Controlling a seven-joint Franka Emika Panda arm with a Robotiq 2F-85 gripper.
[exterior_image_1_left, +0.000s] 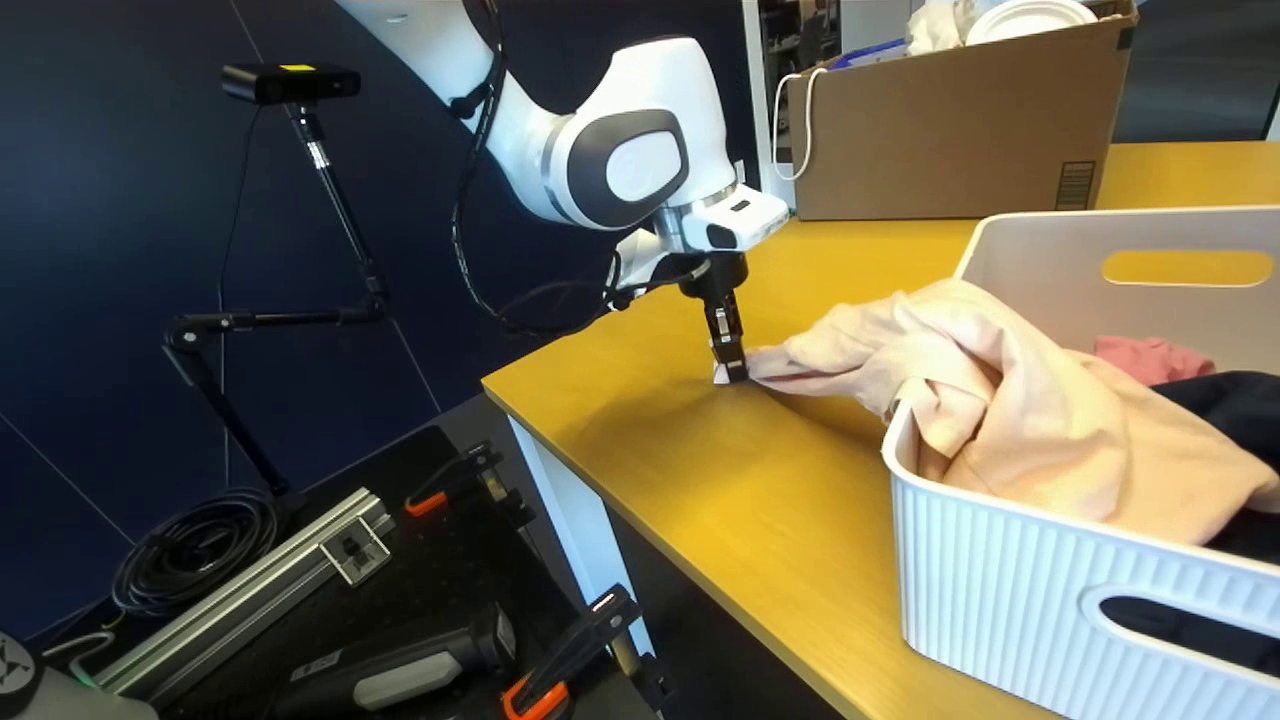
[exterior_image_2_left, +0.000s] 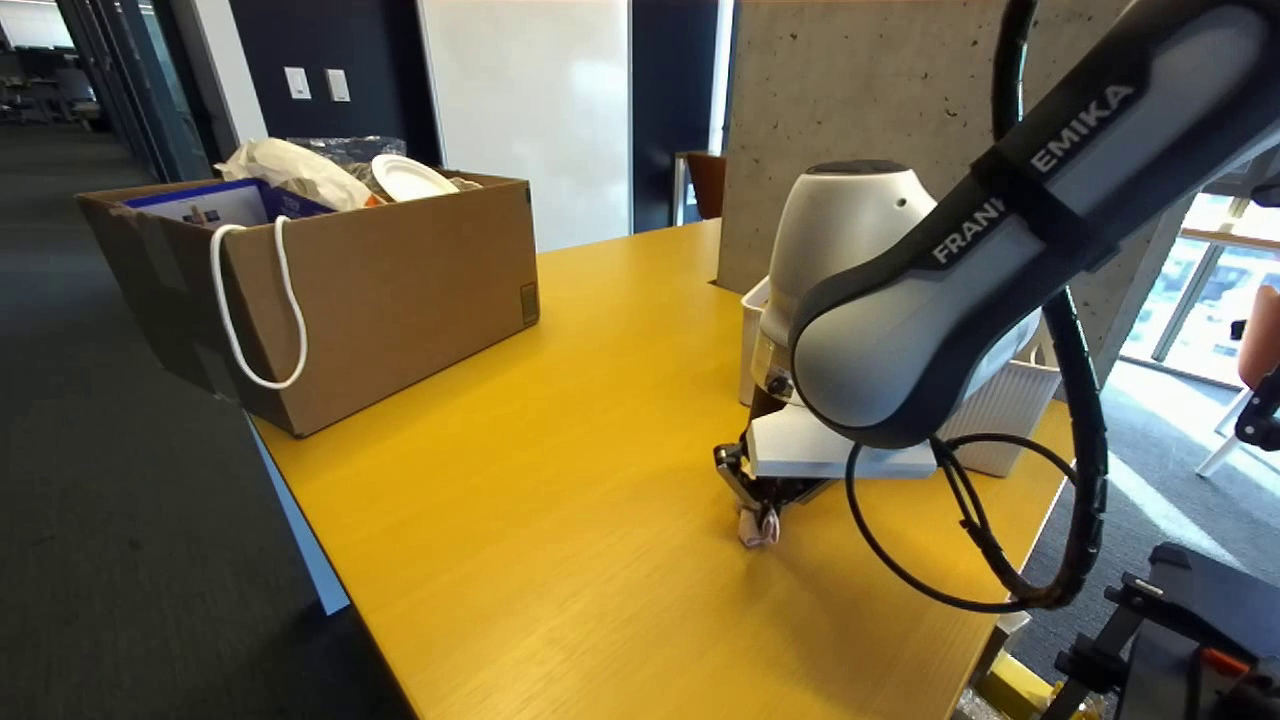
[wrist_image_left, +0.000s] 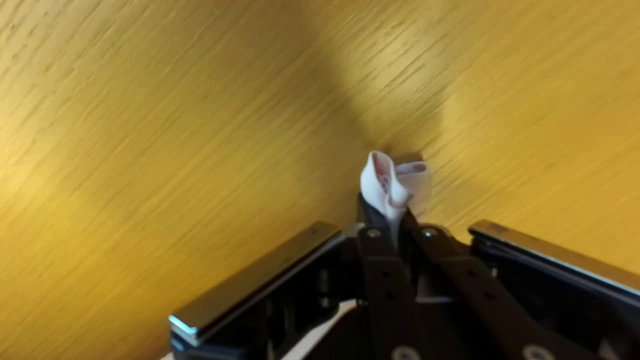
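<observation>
My gripper (exterior_image_1_left: 733, 372) is shut on the end of a pale pink cloth (exterior_image_1_left: 1050, 425), low over the yellow table (exterior_image_1_left: 720, 470). The cloth stretches from the fingertips over the rim of a white ribbed basket (exterior_image_1_left: 985, 575), and most of it lies in the basket. Pink and dark cloths (exterior_image_1_left: 1155, 358) lie beside it there. In an exterior view the gripper (exterior_image_2_left: 762, 508) has a small tuft of the cloth (exterior_image_2_left: 757, 530) below its fingers; the arm hides most of the basket (exterior_image_2_left: 1000, 420). In the wrist view the folded cloth end (wrist_image_left: 382, 185) sticks out between the closed fingertips (wrist_image_left: 391, 220).
A cardboard box (exterior_image_1_left: 950, 135) with a white rope handle stands on the table, filled with plates and packaging; it also shows in an exterior view (exterior_image_2_left: 400, 300). A concrete pillar (exterior_image_2_left: 870, 90) rises behind the basket. A camera stand (exterior_image_1_left: 290, 85) and clamps (exterior_image_1_left: 570, 660) are beside the table.
</observation>
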